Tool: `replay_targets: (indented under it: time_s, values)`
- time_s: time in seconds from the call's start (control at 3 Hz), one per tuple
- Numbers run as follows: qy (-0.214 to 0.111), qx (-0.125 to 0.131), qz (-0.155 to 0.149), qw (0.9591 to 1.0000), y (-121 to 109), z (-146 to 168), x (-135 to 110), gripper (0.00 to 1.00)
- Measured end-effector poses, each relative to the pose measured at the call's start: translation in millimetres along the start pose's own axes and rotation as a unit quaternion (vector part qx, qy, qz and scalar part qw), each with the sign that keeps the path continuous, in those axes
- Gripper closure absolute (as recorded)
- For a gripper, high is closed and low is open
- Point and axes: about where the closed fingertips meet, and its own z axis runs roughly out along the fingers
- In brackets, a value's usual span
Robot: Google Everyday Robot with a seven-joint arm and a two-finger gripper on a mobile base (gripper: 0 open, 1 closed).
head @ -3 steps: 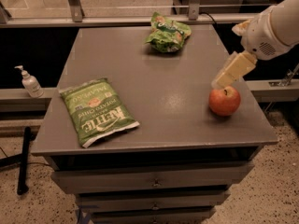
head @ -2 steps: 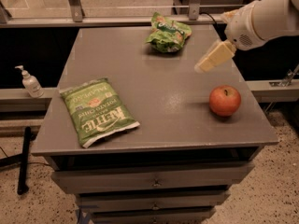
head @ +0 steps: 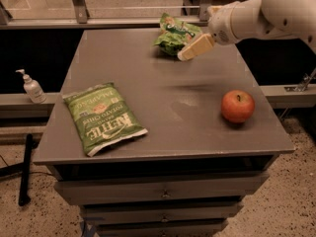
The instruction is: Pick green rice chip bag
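Here, a grey counter (head: 123, 63) is seen from the front and above, with 6 o'clock as its near edge. Below that edge sits a stack of shallow drawers (head: 163, 194).

On the counter at about 8 o'clock lies a large flat green crisp bag (head: 104, 116) with white lettering. It is not the target. At about 4 o'clock a red apple (head: 237, 106) stands alone, well apart from the bag.

Further back, a white robot arm (head: 266, 14) reaches in from 2 o'clock. Its tan claw (head: 195, 47) hangs well above the counter, pointing down and left. The claw is open, and it does not look to be carrying anything.

The small, lumpy green rice chip bag (head: 174, 33) sits at the far edge, at about 12 to 1 o'clock. The claw tip is just beside its near right side. Whether they touch cannot be told.

This looks like the approach step, with the pick not yet made. The next move likely calls for centring the claw over the crumpled bag, lowering onto it, then closing and lifting. The glossy, puffy wrapper may slip or squash.

The counter top is smooth and matt. To the left, a white pump bottle (head: 31, 87) stands on a low ledge (head: 15, 105). The floor (head: 291, 201) is speckled, and metal rails run behind the counter.
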Motion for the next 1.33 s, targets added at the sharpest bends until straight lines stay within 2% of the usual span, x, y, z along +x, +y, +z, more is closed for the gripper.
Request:
replay_targets:
  time_s: [0.33,0.67,1.0,1.33]
  values:
    - [-0.008,0.005,0.002,1.0,-16,38,-1,0.0]
    - [0.001,0.0,0.004,1.0,-22,73,3,0.0]
    - [0.017,-0.016,0.008,0.9997,-15,101,13,0.0]
    - [0.026,-0.027,0.016,0.9992,-10,118,20,0.16]
